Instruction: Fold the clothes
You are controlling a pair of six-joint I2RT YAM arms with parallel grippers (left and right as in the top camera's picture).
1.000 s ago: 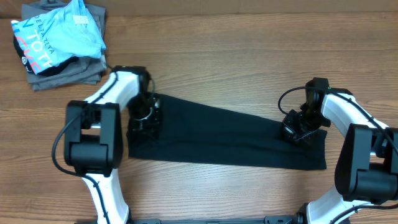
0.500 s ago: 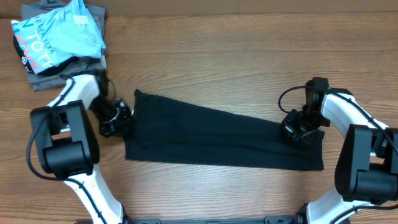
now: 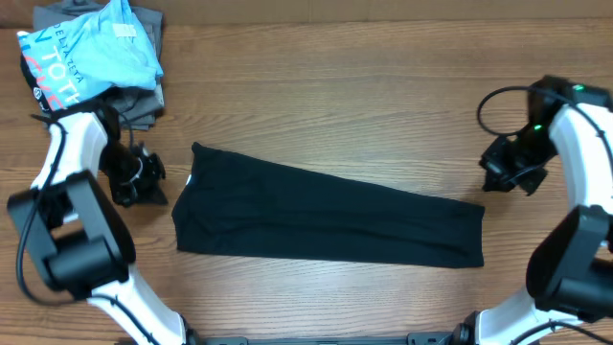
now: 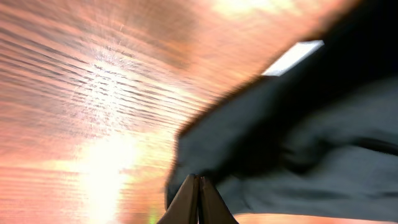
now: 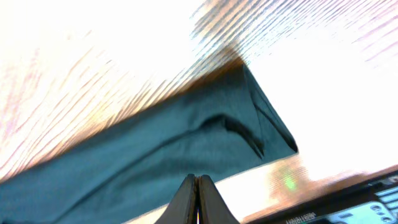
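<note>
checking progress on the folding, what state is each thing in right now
black short-sleeved soft fabric T-shirt, folded into a long narrow strip, lying flat, not held
left gripper, shut, empty, clear of the T-shirt
right gripper, shut, empty, clear of the T-shirt
light blue shirt with lettering, crumpled, lying on the folded grey garments
folded grey garments, stacked, partly covered

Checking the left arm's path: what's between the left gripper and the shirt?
Only a narrow strip of bare table, seen overhead, separates the left gripper from the shirt.
</note>
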